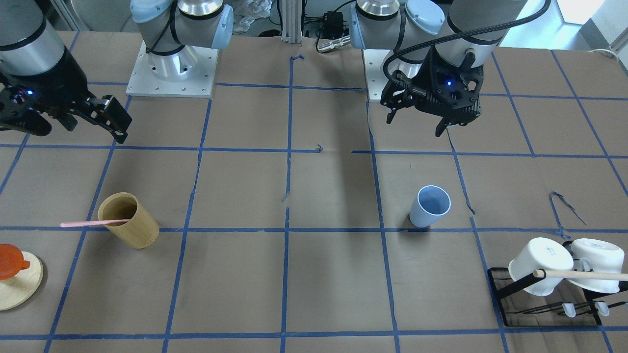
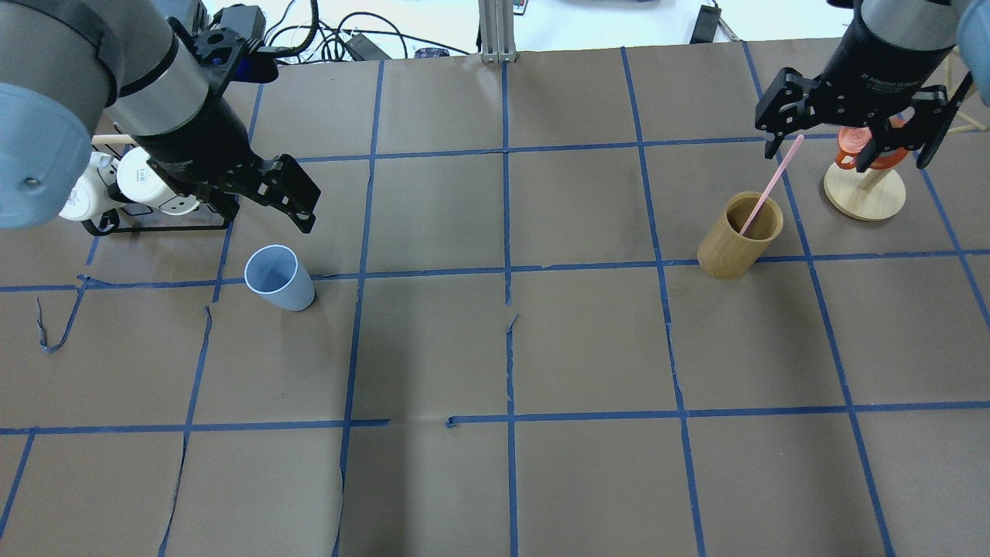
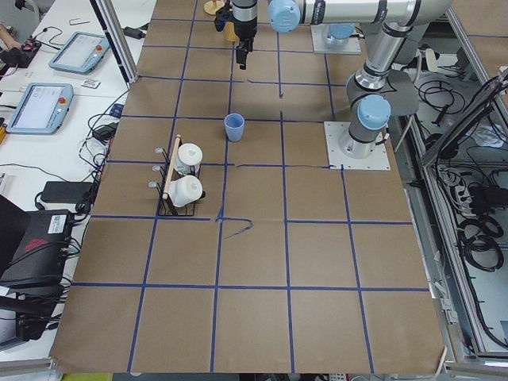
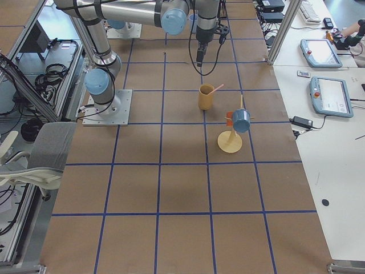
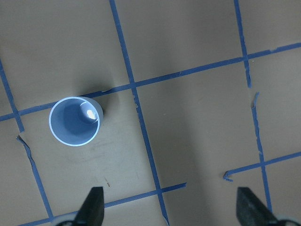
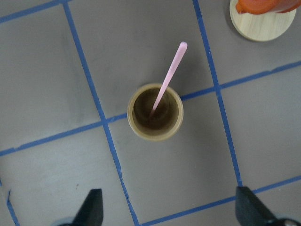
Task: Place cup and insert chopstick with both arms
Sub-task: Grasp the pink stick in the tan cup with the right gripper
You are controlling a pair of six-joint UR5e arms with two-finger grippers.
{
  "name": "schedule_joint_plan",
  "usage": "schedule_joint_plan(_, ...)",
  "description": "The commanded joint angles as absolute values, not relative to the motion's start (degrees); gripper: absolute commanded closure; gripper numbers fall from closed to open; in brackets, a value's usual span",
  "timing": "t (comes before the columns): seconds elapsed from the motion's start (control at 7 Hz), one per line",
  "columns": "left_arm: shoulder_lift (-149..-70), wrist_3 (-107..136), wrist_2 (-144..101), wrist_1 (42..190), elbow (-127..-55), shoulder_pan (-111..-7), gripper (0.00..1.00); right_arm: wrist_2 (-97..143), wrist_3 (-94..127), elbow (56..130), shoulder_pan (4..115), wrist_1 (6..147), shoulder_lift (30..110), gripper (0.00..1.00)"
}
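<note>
Brown paper gridded with blue tape covers the table (image 2: 588,340), and I have both arms hanging above it with nothing in hand. The left gripper (image 1: 415,125) has its fingers spread wide, well clear of everything. It hovers just off to one side of the cup rather than over it. The right gripper (image 2: 847,153) is equally wide apart and empty, and its wrist camera looks straight down into the holder.

A black wire rack of white mugs (image 1: 510,287) sits at the left end. The tall round bamboo holder (image 2: 731,251) stands upright on the right half of the table. The small light-blue plastic cup (image 2: 280,282) stands upright on the left half, just beside a tape line. The thin pink chopstick (image 2: 769,186) leans in the bamboo holder, its upper end poking past the rim.

My reading is that the cup is already set down and the chopstick step comes next. For that I would lower the right gripper, pinch the stick's free end and lift it clear before carrying it across.
</note>
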State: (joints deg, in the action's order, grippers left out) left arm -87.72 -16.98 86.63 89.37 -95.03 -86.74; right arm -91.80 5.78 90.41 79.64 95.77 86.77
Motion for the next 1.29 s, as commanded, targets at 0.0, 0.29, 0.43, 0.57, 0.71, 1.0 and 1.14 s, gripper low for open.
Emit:
schedule_joint_plan(0.0, -87.02, -19.95, 85.70, 89.38, -96.06, -84.02, 0.00, -91.93, 5.89, 92.80, 79.02, 105.26, 82.98, 0.00)
schedule_joint_plan(0.29, -86.92, -19.95, 85.34, 89.30, -96.42, -83.67, 0.00, -91.58, 6.68, 97.71, 76.74, 107.73, 81.92, 0.00)
schedule_joint_plan(0.43, -86.92, -19.95, 85.25, 89.30, -96.42, -83.76, 0.00, -91.50, 5.46, 99.74, 75.34, 111.32, 81.65, 0.00)
schedule_joint_plan(0.57, -86.92, -19.95, 85.25, 89.30, -96.33, -83.76, 0.00, -91.15, 5.45, 100.45, 74.89, 114.14, 80.95, 0.00)
schedule_joint_plan(0.71, -86.84, -19.86, 85.25, 89.30, -96.33, -83.76, 0.00, -91.14, 5.97, 100.55, 74.88, 118.26, 79.12, 0.00)
schedule_joint_plan(1.0, -86.84, -19.60, 85.25, 89.21, -96.33, -83.85, 0.00, -90.10, 5.62, 100.55, 74.88, 123.13, 76.91, 0.09)
schedule_joint_plan(1.14, -86.75, -19.34, 85.25, 89.21, -96.33, -83.93, 0.00, -85.13, 5.97, 100.46, 74.88, 123.40, 76.30, 0.12)
